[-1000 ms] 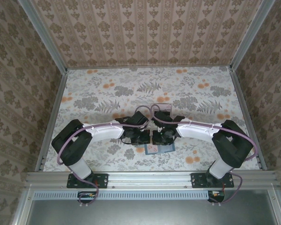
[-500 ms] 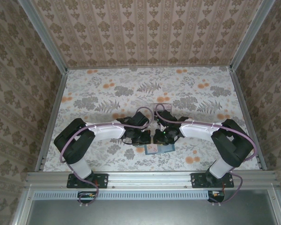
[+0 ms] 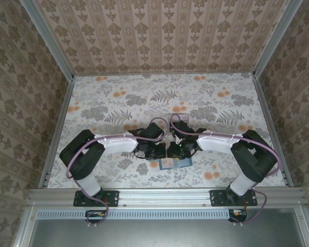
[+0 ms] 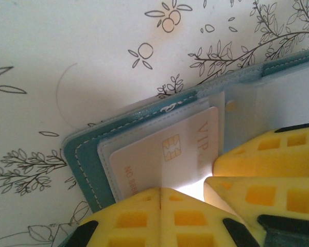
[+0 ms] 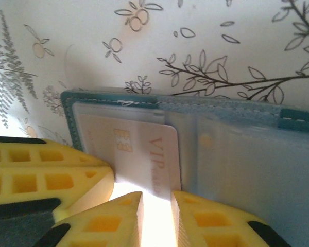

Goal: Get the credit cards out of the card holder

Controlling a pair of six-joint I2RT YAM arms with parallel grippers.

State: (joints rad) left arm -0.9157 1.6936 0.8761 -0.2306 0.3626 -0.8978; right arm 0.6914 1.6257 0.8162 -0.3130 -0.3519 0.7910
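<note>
The card holder [image 3: 177, 163] lies open on the flowered table between both arms; its teal cover [image 4: 82, 159] and grey-blue pockets [image 5: 268, 159] show in the wrist views. One of the credit cards [image 4: 165, 154], pale with a gold chip and "VIP" lettering [image 5: 144, 146], sticks partly out of the left-hand pocket. My left gripper [image 4: 160, 206] is shut, its yellow fingertips together over the card's near edge. My right gripper [image 5: 157, 218] stands just beside it, jaws a narrow gap apart, with the card's lower edge at the mouth of that gap.
A clear tray [image 3: 179, 118] lies on the table just behind the two wrists. Patterned walls and metal rails [image 3: 59, 128] close in the table on three sides. Both arms crowd the middle near the front edge.
The right gripper's jaws have parted slightly and its wrist has edged left towards the left gripper. The left arm and the holder stay where they were.
</note>
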